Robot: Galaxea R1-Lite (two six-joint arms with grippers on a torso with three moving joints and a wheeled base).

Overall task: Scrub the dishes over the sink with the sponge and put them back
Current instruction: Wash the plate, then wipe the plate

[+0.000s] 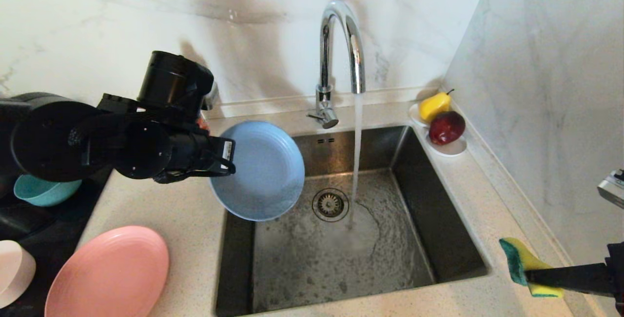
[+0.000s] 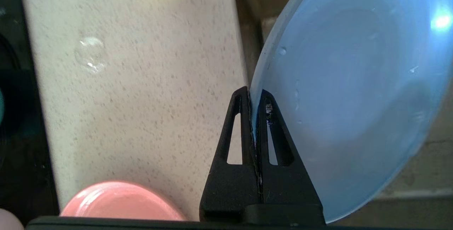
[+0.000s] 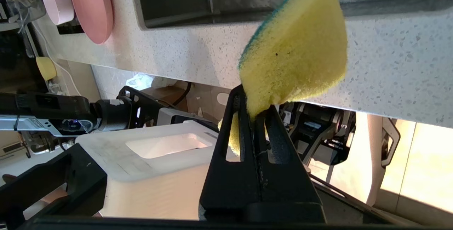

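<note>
My left gripper is shut on the rim of the grey-blue plate, holding it tilted over the left edge of the sink. Water runs from the chrome tap into the basin near the drain. At the counter's front right corner my right gripper is shut on the yellow sponge with its green layer. On the left lie the salmon-pink plate, the teal bowl and the pale pink-white bowl.
A small white saucer with a yellow pear and a red apple stands at the sink's back right corner. Marble walls close the back and the right side. A dark cooktop lies at the far left.
</note>
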